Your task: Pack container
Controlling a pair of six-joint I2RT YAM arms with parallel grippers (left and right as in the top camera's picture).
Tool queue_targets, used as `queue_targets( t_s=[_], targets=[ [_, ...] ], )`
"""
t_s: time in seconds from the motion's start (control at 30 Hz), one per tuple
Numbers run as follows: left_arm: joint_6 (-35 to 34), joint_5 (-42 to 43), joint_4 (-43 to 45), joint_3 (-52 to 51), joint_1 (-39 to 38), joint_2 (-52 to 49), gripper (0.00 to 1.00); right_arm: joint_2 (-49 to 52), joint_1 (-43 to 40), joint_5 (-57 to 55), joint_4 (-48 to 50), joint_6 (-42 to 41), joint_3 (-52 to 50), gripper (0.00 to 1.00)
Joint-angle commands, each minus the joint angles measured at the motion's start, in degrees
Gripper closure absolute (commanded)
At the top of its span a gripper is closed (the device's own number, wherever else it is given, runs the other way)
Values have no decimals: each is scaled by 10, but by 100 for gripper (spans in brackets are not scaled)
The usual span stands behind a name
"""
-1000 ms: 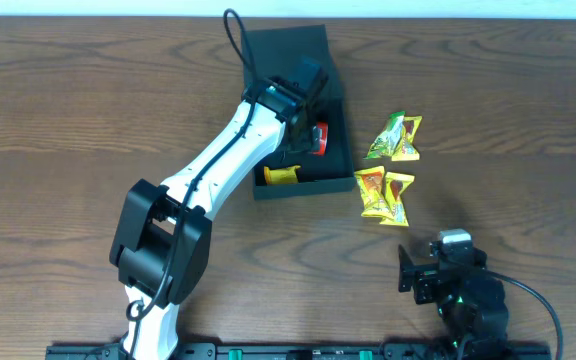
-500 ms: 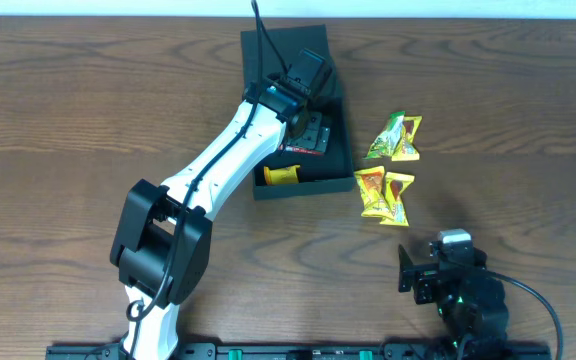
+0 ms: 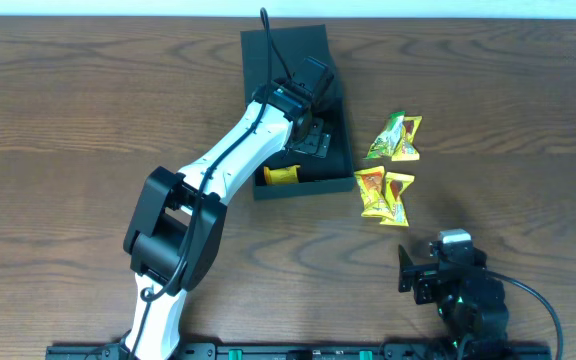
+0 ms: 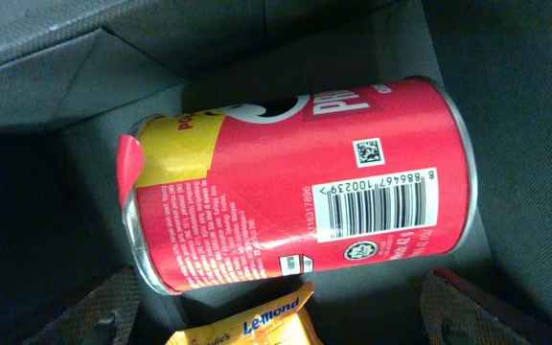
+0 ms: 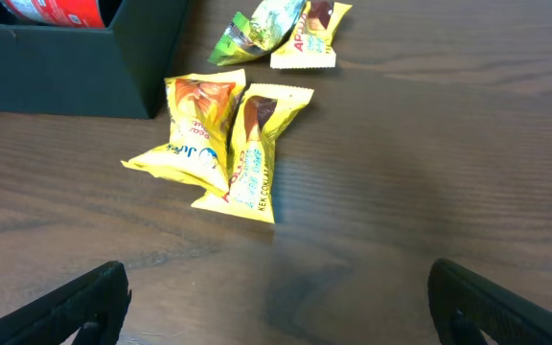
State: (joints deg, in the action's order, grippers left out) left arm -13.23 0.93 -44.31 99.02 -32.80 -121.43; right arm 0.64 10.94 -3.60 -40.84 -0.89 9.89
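The dark container (image 3: 303,186) stands open at the table's back middle, its lid flap (image 3: 280,45) folded back. My left gripper (image 3: 313,138) is inside it, open and empty (image 4: 286,321). Just beyond its fingers a red snack can (image 4: 295,182) lies on its side on the container floor. A yellow Le-mond packet (image 4: 252,326) lies beside the can and also shows in the overhead view (image 3: 280,175). My right gripper (image 3: 438,275) is open and empty (image 5: 276,307) low over the table at the front right.
Two yellow snack packets (image 3: 383,193) lie on the table right of the container (image 5: 65,67), seen close in the right wrist view (image 5: 223,139). A green and a yellow packet (image 3: 395,137) lie behind them (image 5: 276,29). The white left arm (image 3: 218,170) reaches diagonally across the table.
My left gripper has shifted slightly farther into the container, and in the overhead view it now covers the red can that showed beside it. The right arm has not moved.
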Motion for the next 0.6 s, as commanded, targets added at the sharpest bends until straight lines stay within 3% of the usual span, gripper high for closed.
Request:
queue_targets(
  t_s=[0.0,0.13,0.17,0.23,0.37,0.47,0.57],
  targets=[
    [3,0,3,8,3,-2,5,-3,-4,-2,-1,-6,-7,1],
    [-4,0,11,9,11,-2,0,-3,-4,-2,-1,-6,-7,1],
    [-12,2,10,10,15,0,11,-3,-4,-2,-1,-6,-7,1],
    [-21,13,9,14,21,5,20,-3,-4,-2,-1,-6,-7,1],
    [-22,24,8,19,30,35,24,-3,-4,-2,-1,-6,-7,1],
    [-22,6,3,19,38,57,37,-3,-4,-2,-1,-6,-7,1],
    [-34,-12,-9,19,53,55,42,-3,-4,-2,-1,-6,-7,1]
  ],
)
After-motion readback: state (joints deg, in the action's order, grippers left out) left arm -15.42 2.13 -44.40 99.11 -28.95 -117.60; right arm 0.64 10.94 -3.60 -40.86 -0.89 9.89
